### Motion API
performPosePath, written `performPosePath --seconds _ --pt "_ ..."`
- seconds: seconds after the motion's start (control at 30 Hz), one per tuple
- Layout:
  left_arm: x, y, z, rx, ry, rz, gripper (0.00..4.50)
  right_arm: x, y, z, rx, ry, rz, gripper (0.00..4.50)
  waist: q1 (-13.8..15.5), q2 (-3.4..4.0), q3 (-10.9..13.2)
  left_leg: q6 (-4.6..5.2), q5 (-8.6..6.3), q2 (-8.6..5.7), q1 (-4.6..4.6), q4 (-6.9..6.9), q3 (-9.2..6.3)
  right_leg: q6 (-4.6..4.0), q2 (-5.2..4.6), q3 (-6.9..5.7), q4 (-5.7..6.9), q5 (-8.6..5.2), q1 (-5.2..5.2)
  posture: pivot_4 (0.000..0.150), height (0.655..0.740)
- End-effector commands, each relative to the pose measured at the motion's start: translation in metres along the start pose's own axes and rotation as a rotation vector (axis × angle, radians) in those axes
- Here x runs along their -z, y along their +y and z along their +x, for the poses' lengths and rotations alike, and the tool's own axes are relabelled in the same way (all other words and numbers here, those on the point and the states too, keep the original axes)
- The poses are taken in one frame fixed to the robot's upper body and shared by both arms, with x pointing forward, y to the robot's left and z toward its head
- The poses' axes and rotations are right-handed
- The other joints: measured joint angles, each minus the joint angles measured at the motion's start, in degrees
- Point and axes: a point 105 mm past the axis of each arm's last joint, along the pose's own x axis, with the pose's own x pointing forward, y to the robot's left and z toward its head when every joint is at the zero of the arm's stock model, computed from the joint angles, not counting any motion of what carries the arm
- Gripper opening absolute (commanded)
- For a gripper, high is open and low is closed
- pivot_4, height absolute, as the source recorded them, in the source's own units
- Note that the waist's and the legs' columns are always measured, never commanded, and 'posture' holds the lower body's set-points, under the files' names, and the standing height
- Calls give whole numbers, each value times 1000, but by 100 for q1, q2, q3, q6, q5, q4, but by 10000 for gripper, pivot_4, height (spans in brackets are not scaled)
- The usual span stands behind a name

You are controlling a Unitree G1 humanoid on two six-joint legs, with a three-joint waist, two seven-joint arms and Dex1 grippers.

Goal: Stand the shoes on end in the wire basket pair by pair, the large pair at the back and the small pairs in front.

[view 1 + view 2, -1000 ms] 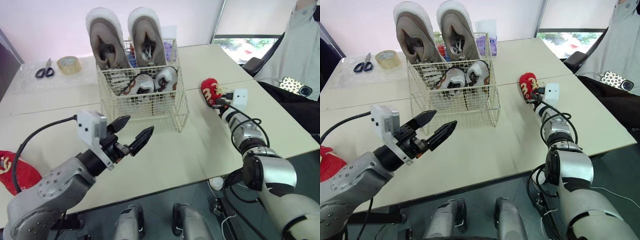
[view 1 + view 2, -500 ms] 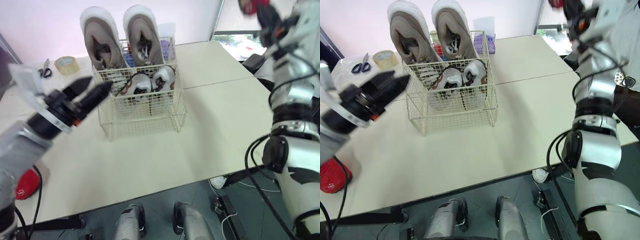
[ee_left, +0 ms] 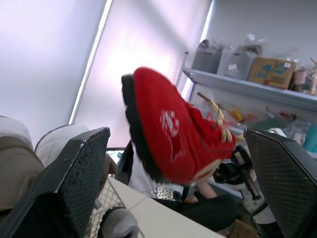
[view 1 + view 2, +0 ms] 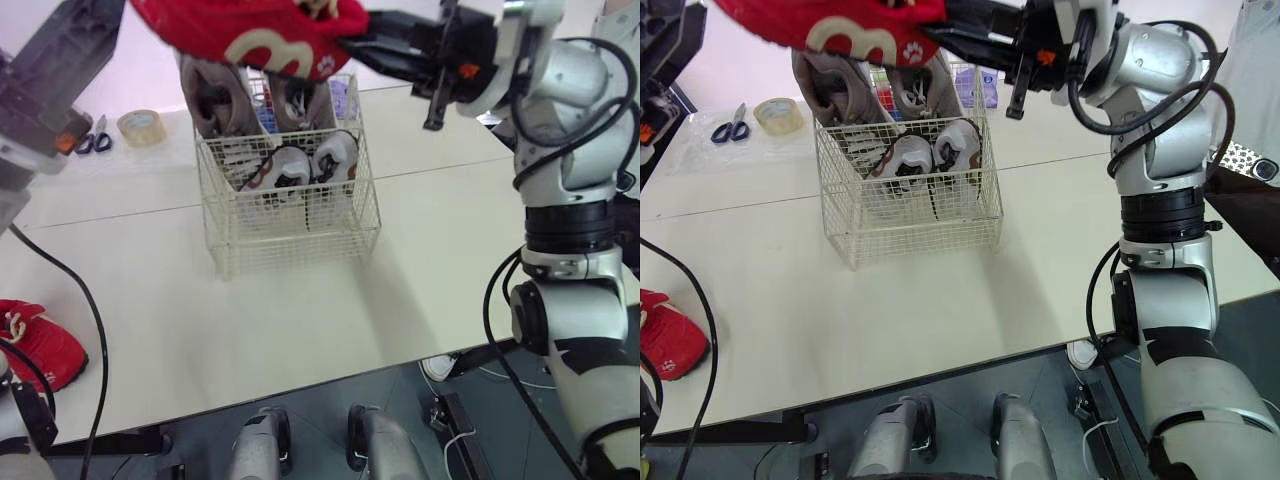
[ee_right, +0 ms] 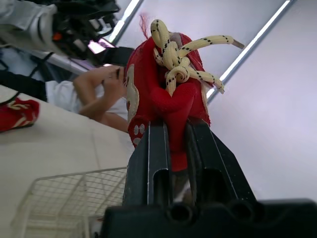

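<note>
A small red shoe (image 4: 250, 35) with cream laces hangs high above the wire basket (image 4: 295, 215), and my right gripper (image 5: 173, 144) is shut on its heel end. My left gripper (image 4: 75, 45) is raised at the far left, open, with the red shoe (image 3: 173, 141) seen beyond its fingers (image 3: 74, 183), apart from them. In the basket, two large tan shoes (image 4: 205, 95) stand on end at the back and a small white-and-brown pair (image 4: 300, 165) stands in front. A second red shoe (image 4: 35, 335) lies on the table at the near left.
A tape roll (image 4: 138, 127) and scissors (image 4: 90, 140) lie at the table's back left. A purple item (image 4: 338, 98) sits behind the basket. A person (image 4: 1255, 90) sits at the far right, with a phone (image 4: 1240, 160) on their lap. The table (image 4: 300, 300) in front of the basket is bare.
My right arm has swung the red shoe from the upper right leftward to above the basket. My left gripper has risen higher at the left.
</note>
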Motion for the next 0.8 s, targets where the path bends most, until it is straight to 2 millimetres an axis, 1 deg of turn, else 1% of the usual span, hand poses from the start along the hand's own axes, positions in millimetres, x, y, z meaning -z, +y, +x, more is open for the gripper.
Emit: performPosePath --seconds 0.03,0.1,0.2,0.23,0.27,0.33,0.37,0.4,0.43,0.5,0.53,0.57,0.6,0.67,0.7,0.73,0.77,0.8 --pt "-5 -10 5 42 0 20 45000 -10 10 6 -71 -29 -71 3271 -3 0 0 -1 1 0 1 0 0 -1 0 0 2 0 -1 1500 7400" --pt "2 -11 7 55 44 24 45000 -9 16 8 -106 -30 -76 3271 -6 0 0 -2 1 1 1 -1 0 -1 1 0 3 1 -3 1500 7400" --pt "19 -9 6 55 132 41 45000 -9 21 10 -133 -38 -84 3271 -8 0 0 -3 1 1 1 -2 0 -2 1 0 4 1 -3 1500 7400" --pt "22 -10 5 65 143 38 39506 -10 21 11 -134 -40 -86 2853 -9 0 0 -3 1 1 1 -3 1 -2 1 0 4 1 -3 1500 7400" --pt "24 -12 4 77 148 31 36061 -10 21 11 -134 -41 -87 2853 -10 0 0 -3 1 0 1 -4 1 -2 1 0 4 1 -4 1500 7400" --pt "26 -12 3 78 147 23 25769 -10 21 10 -128 -40 -91 2853 -13 0 0 -4 2 1 -1 -6 1 -2 1 0 5 2 -8 1500 7400" --pt "26 -11 2 74 143 18 21478 -10 21 10 -126 -39 -91 2853 -12 0 0 -4 2 1 -1 -6 1 -7 1 0 6 4 -8 1500 7400" --pt "26 -10 2 72 138 13 15275 -10 20 10 -124 -38 -91 2853 -12 0 0 -5 2 1 -1 -6 1 -17 1 0 6 10 -8 1500 7400" --pt "25 -10 1 70 127 6 10363 -10 21 10 -122 -37 -91 2853 -12 0 0 -5 2 1 -1 -6 1 -16 1 0 6 10 -8 1500 7400" --pt "21 -8 1 60 95 -11 3597 -10 21 9 -117 -33 -86 2853 -11 0 0 -5 2 1 0 -4 0 -15 1 0 5 9 -7 1500 7400" --pt "18 -6 1 53 68 -23 2208 -9 20 8 -108 -30 -80 2853 -4 0 0 -5 2 1 0 -4 1 -14 0 0 5 9 -7 1500 7400" --pt "15 -4 2 46 43 -34 2208 -7 19 8 -97 -27 -72 2853 0 0 0 -5 2 1 0 -3 0 -14 0 0 5 9 -5 1500 7400" --pt "11 -2 2 33 6 -45 2184 -6 17 6 -69 -28 -40 6174 0 -2 -1 -5 2 1 0 -2 0 -14 0 0 5 8 -5 1500 7400" --pt "2 0 1 15 -88 -79 2182 1 11 -2 18 -52 100 13271 3 -5 -3 -5 2 1 0 0 -1 -16 -1 1 4 10 -2 1500 7400" --pt "-1 0 0 7 -130 -91 2182 5 10 -8 68 -67 181 17676 5 -12 -7 -5 2 0 0 1 -3 -18 -1 1 5 11 -1 1500 7400" --pt "-2 1 -1 -2 -159 -99 2182 8 9 -12 107 -83 253 23050 4 -17 -10 -5 2 0 0 1 -5 -22 -1 1 4 13 1 1500 7400" --pt "-3 2 -1 -19 -192 -108 2182 9 4 -16 172 -126 337 28549 2 -20 -9 -5 3 0 1 2 -6 -24 -1 1 4 15 3 1500 7400" --pt "-4 5 -2 -38 -246 -134 2182 9 1 -20 235 -187 443 32994 2 -19 -9 -5 3 0 -1 3 -6 -24 -1 1 5 15 2 1500 7400"
